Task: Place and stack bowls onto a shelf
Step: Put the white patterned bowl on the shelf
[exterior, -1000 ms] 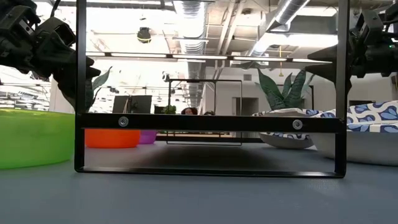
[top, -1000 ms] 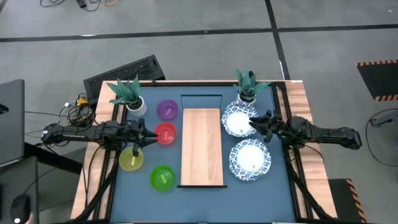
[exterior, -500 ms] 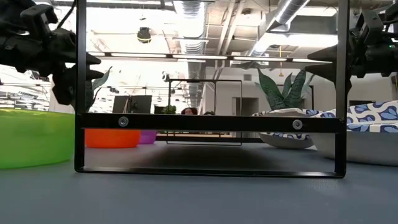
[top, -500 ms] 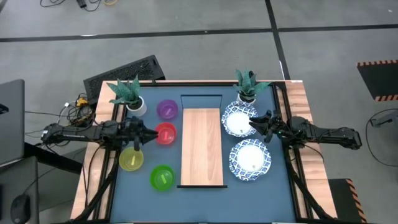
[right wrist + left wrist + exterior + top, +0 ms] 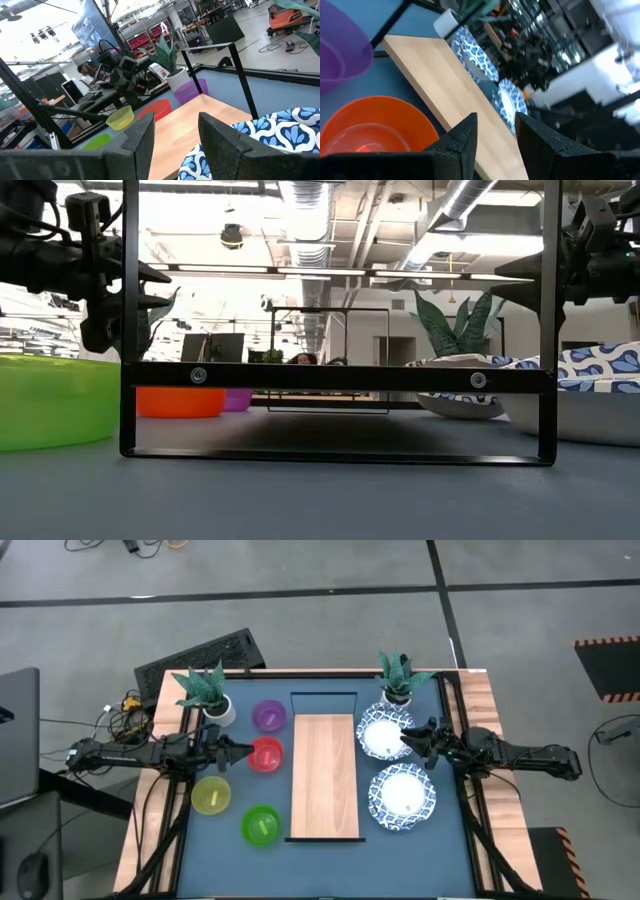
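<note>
The light-wood shelf [image 5: 325,775] lies lengthwise in the table's middle, carried by a black frame [image 5: 335,377]. Left of it stand the purple bowl [image 5: 268,716], the red bowl [image 5: 265,754], the yellow bowl [image 5: 211,796] and the green bowl [image 5: 261,825]. Right of it sit two white bowls with blue rims [image 5: 385,735] [image 5: 402,796]. My left gripper [image 5: 243,751] [image 5: 496,132] hovers open at the red bowl's left rim, pointing level at the shelf. My right gripper [image 5: 408,738] [image 5: 177,135] hovers open over the far white bowl.
Two white plant pots stand at the far corners [image 5: 215,705] [image 5: 398,690]. A black panel [image 5: 200,658] lies beyond the far left edge. Bare blue tabletop [image 5: 330,865] runs along the near edge.
My left gripper has rolled about its own pointing line while staying in place over the red bowl's left rim, its fingers still open. The right arm and all bowls have kept still.
</note>
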